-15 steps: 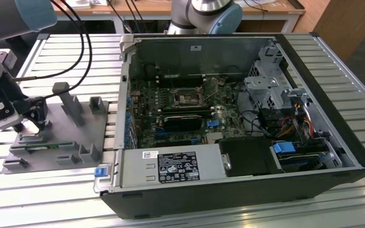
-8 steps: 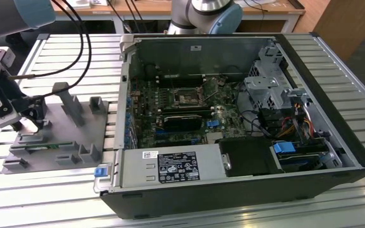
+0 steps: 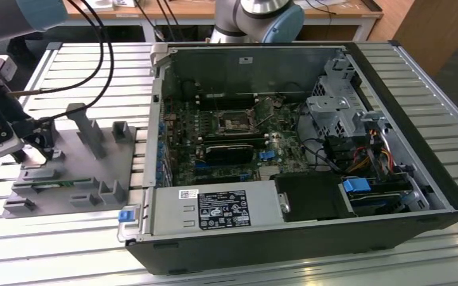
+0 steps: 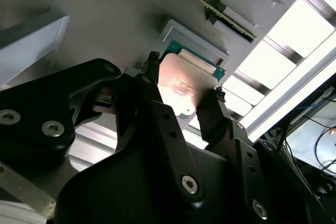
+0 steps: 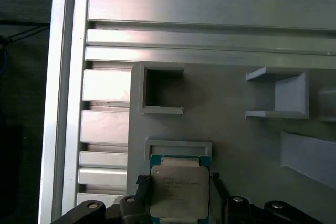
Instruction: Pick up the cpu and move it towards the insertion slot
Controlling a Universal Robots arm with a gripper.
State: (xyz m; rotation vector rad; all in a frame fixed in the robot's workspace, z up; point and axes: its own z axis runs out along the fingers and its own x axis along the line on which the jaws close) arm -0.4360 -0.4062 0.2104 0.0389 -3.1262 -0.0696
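The cpu (image 5: 178,192), a small square chip with a silvery top and a thin green edge, lies in a shallow pocket of the grey tray (image 3: 86,179). My gripper (image 3: 42,148) is over the tray at the exterior view's left. In both wrist views its two black fingers press against opposite sides of the cpu (image 4: 184,85), so my gripper (image 4: 185,80) is shut on it. The insertion slot (image 3: 235,123) is a square socket with a metal frame on the green board inside the open computer case, well off to the exterior view's right of the gripper.
The grey tray carries upright posts (image 3: 86,128) and a narrow green memory stick (image 3: 54,183). The grey case wall (image 3: 159,119) rises between tray and board. A black cable (image 3: 105,53) hangs near the arm. The slatted metal table (image 3: 54,250) lies under everything.
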